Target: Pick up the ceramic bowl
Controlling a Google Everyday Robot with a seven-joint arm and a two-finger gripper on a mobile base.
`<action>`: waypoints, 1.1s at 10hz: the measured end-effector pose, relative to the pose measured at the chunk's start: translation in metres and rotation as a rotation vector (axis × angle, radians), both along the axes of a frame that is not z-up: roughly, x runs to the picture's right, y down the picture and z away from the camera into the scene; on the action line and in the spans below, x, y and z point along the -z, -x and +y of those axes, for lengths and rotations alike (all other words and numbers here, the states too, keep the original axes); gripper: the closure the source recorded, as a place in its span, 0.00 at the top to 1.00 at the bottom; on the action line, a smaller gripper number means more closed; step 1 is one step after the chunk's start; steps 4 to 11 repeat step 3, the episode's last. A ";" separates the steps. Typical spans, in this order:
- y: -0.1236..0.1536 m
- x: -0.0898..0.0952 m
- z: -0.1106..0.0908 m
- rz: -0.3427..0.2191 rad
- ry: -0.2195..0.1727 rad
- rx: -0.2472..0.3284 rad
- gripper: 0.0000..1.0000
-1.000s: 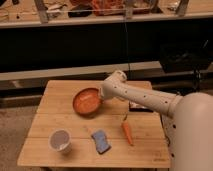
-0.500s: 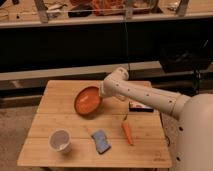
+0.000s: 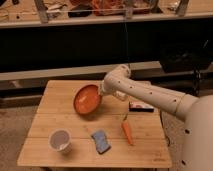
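The ceramic bowl [image 3: 87, 99] is round, shallow and orange-brown. It is tilted steeply, with its inside facing the camera, over the back middle of the wooden table [image 3: 50, 120]. My gripper [image 3: 102, 90] is at the bowl's upper right rim, at the end of the white arm that reaches in from the right. It is shut on that rim and holds the bowl up on its edge.
A small white cup [image 3: 60, 141] stands at the front left. A blue sponge [image 3: 101, 141] and an orange carrot [image 3: 127, 131] lie at the front middle. A small dark flat object [image 3: 141, 106] lies under the arm at the right. A dark shelf unit stands behind the table.
The bowl lay flatter on the table one second ago; it is now tipped up on its edge and raised slightly with the gripper at its rim.
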State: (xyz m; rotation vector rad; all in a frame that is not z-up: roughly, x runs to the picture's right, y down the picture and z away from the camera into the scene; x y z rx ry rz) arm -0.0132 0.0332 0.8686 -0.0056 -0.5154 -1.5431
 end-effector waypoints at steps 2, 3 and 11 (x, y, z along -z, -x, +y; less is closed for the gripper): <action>0.000 0.006 -0.004 -0.019 -0.009 0.014 0.01; 0.000 0.007 -0.005 -0.025 -0.012 0.022 0.01; 0.000 0.007 -0.005 -0.025 -0.012 0.022 0.01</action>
